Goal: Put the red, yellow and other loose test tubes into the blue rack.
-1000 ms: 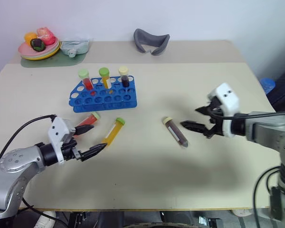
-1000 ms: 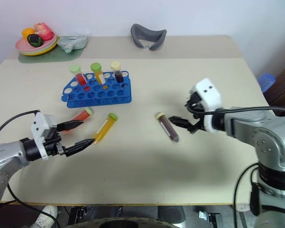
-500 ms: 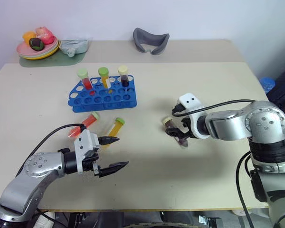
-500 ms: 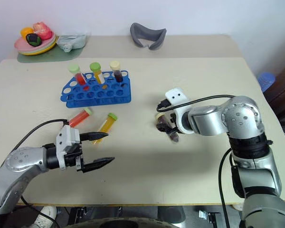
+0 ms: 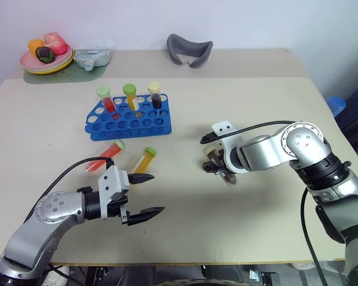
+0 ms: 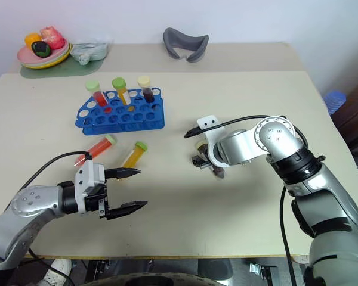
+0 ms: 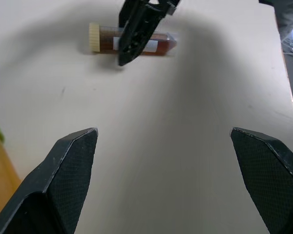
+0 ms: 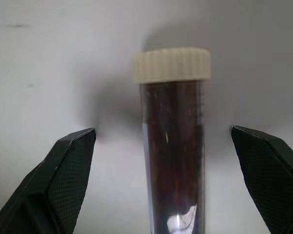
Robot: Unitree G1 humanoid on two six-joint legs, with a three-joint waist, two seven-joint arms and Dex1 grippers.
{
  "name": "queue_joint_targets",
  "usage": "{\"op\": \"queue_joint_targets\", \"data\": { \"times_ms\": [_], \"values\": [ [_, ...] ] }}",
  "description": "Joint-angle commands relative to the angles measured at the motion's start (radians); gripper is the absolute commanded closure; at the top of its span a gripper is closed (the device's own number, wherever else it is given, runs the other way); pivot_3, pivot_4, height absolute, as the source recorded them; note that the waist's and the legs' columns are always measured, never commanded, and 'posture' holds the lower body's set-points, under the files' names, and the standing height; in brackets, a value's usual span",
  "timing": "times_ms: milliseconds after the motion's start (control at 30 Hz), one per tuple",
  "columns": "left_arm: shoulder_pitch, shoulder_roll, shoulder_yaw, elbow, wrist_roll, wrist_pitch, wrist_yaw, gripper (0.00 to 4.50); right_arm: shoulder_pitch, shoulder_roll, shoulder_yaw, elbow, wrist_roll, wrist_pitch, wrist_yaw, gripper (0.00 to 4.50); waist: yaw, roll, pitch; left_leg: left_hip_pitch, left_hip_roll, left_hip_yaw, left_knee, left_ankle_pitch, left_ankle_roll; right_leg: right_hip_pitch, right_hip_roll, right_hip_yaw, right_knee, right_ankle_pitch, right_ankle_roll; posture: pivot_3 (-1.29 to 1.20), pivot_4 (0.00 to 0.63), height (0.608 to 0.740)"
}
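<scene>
The blue rack point(image 5: 129, 121) stands left of the table's middle, with a red, a yellow and a dark tube upright in its back row. Two loose test tubes lie in front of it: the red one point(image 5: 107, 153) and the yellow one point(image 5: 144, 159). The dark-brown tube point(image 8: 173, 146) with a cream cap lies right of centre. My right gripper point(image 5: 218, 168) points down over it, open, one finger on each side of the tube. My left gripper point(image 5: 144, 193) hovers open and empty near the front edge, just in front of the yellow tube point(image 7: 0, 165).
A grey curved thing point(image 5: 190, 50) lies at the back centre. At the back left, a plate of toy fruit point(image 5: 48, 56) and a pale-green object point(image 5: 94, 58) sit on a green mat. Bare tabletop lies between the two grippers.
My right gripper swung left and down, turning from level to pointing down over the dark-brown tube. My left gripper drew right and back from the red and yellow tubes. Both stayed open.
</scene>
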Motion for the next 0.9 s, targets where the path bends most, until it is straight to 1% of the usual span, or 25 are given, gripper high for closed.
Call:
{"op": "queue_joint_targets", "data": {
  "times_ms": [33,100,133,233,267,567,667,700,733,800,833,900],
  "values": [
    [-0.004,-0.003,0.004,-0.023,0.003,-0.021,0.003,0.01,-0.021,0.001,0.018,0.032,0.010,0.004,-0.025,0.26,0.001,0.000,0.000,0.000,0.000,0.000,0.000,0.000,0.000,0.000,0.000,0.000,0.000,0.000,0.000,0.00,0.150,0.740],
    [-0.004,-0.002,0.005,-0.022,0.004,-0.023,0.005,0.00,-0.028,0.002,0.026,0.039,0.010,0.013,-0.024,0.88,0.001,0.000,0.000,0.000,0.000,0.000,0.000,0.000,0.000,0.000,0.000,0.000,0.000,0.000,0.000,0.00,0.150,0.740],
    [-0.005,-0.002,0.005,-0.020,0.004,-0.023,0.006,0.00,-0.032,0.003,0.029,0.043,0.010,0.016,-0.024,1.31,0.000,0.000,0.000,0.000,0.000,0.000,0.000,0.000,0.000,0.000,0.000,0.000,0.000,0.000,0.000,0.00,0.150,0.740],
    [-0.002,-0.002,0.008,-0.022,0.003,-0.023,0.010,0.00,-0.052,0.010,0.029,0.041,0.010,0.025,-0.003,2.89,-0.001,0.000,0.000,0.000,0.000,0.000,0.000,0.000,0.000,0.000,0.000,0.000,0.000,0.000,0.000,0.00,0.150,0.740],
    [-0.001,-0.003,0.008,-0.024,0.003,-0.023,0.013,0.00,-0.058,0.013,0.027,0.040,0.010,0.025,0.002,3.30,-0.001,0.000,0.000,0.000,0.000,0.000,0.000,0.000,0.000,-0.001,0.000,0.000,0.000,0.000,0.000,0.00,0.150,0.740],
    [-0.003,-0.005,0.016,-0.025,-0.008,-0.017,0.026,0.00,-0.080,-0.004,0.003,0.010,0.006,0.002,0.025,3.30,-0.001,0.000,0.000,-0.004,0.000,0.000,0.000,0.000,0.000,-0.005,0.000,0.000,0.001,0.000,0.000,0.00,0.150,0.740],
    [0.005,-0.020,0.065,-0.015,-0.040,-0.003,0.054,0.00,-0.094,0.005,-0.071,-0.055,-0.085,-0.007,0.155,3.30,0.000,0.001,0.000,-0.005,0.000,0.000,0.000,0.000,0.000,-0.006,0.000,0.000,0.001,0.000,0.000,0.00,0.150,0.740],
    [0.008,-0.026,0.081,-0.015,-0.049,0.002,0.063,0.00,-0.094,0.006,-0.091,-0.081,-0.130,-0.007,0.208,3.30,0.000,0.001,0.000,-0.005,0.000,0.000,0.000,0.000,0.000,-0.006,0.000,0.000,0.001,0.000,0.000,0.00,0.150,0.740],
    [0.014,-0.046,0.126,-0.008,-0.080,0.016,0.097,0.00,-0.086,0.000,-0.119,-0.165,-0.271,-0.072,0.365,3.30,0.000,0.001,0.000,-0.005,0.000,0.000,0.000,0.000,0.000,-0.007,0.000,0.000,0.001,0.000,0.000,0.00,0.150,0.740],
    [0.032,-0.086,0.213,0.015,-0.110,0.020,0.159,0.00,-0.064,-0.019,-0.122,-0.302,-0.568,-0.255,0.678,3.30,0.000,0.001,0.000,-0.005,0.000,0.000,0.000,0.000,0.000,-0.007,0.000,0.000,0.001,0.000,0.000,0.00,0.150,0.740],
    [0.041,-0.099,0.245,0.027,-0.115,0.022,0.179,0.00,-0.048,-0.015,-0.114,-0.331,-0.686,-0.341,0.789,3.30,0.000,0.001,0.000,-0.005,0.000,0.000,0.000,0.000,0.000,-0.007,0.000,0.000,0.001,0.000,0.000,0.00,0.150,0.740],
    [0.051,-0.114,0.281,0.043,-0.109,0.013,0.200,0.00,-0.014,0.013,-0.095,-0.320,-0.847,-0.456,0.934,3.30,0.001,0.001,0.000,-0.005,0.000,-0.001,0.000,0.000,0.000,-0.007,0.001,-0.001,0.001,0.000,0.000,0.00,0.150,0.740]
  ]
}}
